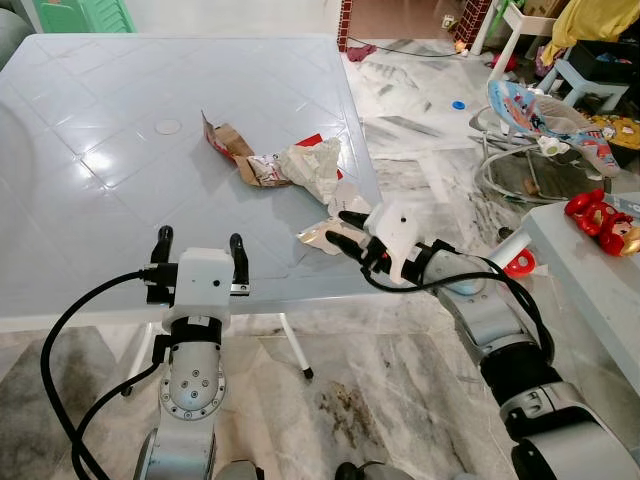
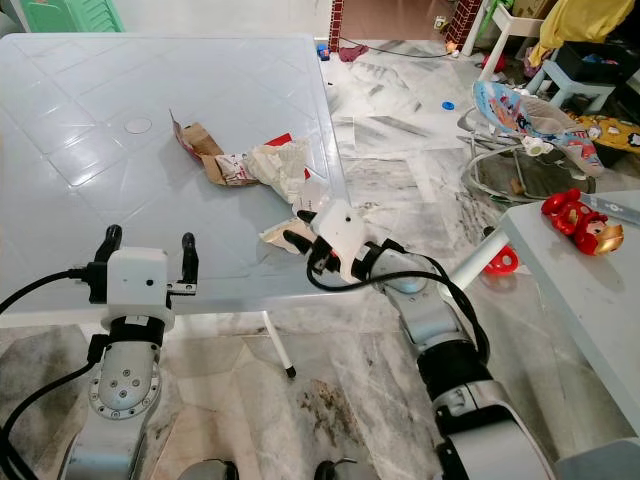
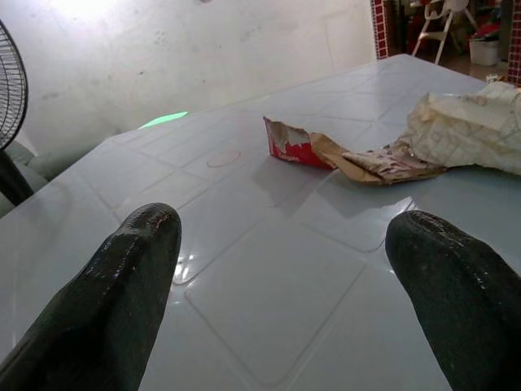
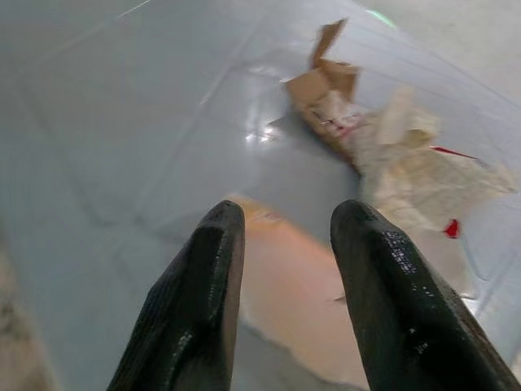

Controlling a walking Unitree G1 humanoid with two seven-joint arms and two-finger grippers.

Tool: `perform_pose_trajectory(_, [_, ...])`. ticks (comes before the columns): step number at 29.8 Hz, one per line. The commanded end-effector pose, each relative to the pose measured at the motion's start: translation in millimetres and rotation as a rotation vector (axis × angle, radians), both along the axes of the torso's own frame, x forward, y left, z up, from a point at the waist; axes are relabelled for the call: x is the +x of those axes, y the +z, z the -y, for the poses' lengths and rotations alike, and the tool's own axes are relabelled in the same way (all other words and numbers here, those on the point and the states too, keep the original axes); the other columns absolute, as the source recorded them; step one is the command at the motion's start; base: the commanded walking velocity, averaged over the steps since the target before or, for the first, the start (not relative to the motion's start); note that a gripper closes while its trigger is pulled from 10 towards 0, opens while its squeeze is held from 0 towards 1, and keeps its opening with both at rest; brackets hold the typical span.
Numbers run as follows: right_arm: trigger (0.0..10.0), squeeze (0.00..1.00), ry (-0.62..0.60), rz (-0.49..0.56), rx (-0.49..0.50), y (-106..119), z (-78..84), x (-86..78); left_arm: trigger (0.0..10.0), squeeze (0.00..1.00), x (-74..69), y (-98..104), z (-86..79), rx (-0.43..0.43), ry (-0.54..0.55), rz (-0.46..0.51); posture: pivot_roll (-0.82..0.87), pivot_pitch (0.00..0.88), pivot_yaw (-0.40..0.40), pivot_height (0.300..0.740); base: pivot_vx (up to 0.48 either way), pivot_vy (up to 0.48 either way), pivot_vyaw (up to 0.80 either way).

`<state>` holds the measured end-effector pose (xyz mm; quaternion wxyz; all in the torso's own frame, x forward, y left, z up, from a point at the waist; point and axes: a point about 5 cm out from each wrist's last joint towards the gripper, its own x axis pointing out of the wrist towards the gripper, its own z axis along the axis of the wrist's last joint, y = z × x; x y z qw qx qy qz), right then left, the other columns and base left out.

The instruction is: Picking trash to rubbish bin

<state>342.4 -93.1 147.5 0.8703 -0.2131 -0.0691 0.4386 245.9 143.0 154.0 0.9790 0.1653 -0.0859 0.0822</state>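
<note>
Trash point(image 1: 275, 160) strung diagonally across table point(image 1: 90, 200), right hand point(image 1: 338, 228) parted at its near end.

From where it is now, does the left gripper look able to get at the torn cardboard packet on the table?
Probably yes. The left gripper is open at the table's near edge, with bare tabletop between it and the torn cardboard packet.

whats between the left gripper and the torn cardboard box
Only bare table between the left gripper and the torn cardboard box, plainly in the left wrist view.
</note>
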Motion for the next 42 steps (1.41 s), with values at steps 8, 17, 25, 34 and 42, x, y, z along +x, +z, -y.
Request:
perform_pose_trajectory(8, [10.0,1.0,0.071,0.121,-0.05,3.1,-11.7,-11.0,10.0,0.0,0.6,-2.6,-1.5,0.008,0.003,-0.009,0.09,0.137,-0.116,0.74,0.0,0.0,0.0])
perform_pose_trajectory(17, [10.0,1.0,0.088,0.186,-0.069,2.4,-22.1,-13.1,10.0,0.0,0.8,-3.2,-0.6,0.01,-0.006,-0.013,0.1,0.134,-0.108,0.74,0.0,0.0,0.0])
perform_pose_trajectory(25, [10.0,1.0,0.117,0.147,-0.096,-13.6,-41.8,-14.3,10.0,0.0,2.8,-1.4,-1.7,0.016,-0.017,-0.011,0.11,0.127,-0.097,0.74,0.0,0.0,0.0])
perform_pose_trajectory(34, [10.0,0.0,0.127,0.143,-0.126,-22.2,-54.8,-15.3,10.0,0.0,1.5,-1.0,-3.3,0.018,-0.011,-0.009,0.12,0.132,-0.103,0.74,0.0,0.0,0.0])
perform_pose_trajectory(42, [10.0,0.0,-0.012,0.168,-0.033,-9.2,-45.3,-0.1,10.0,0.0,0.9,-1.1,-2.4,0.015,-0.009,-0.009,0.12,0.135,-0.104,0.74,0.0,0.0,0.0])
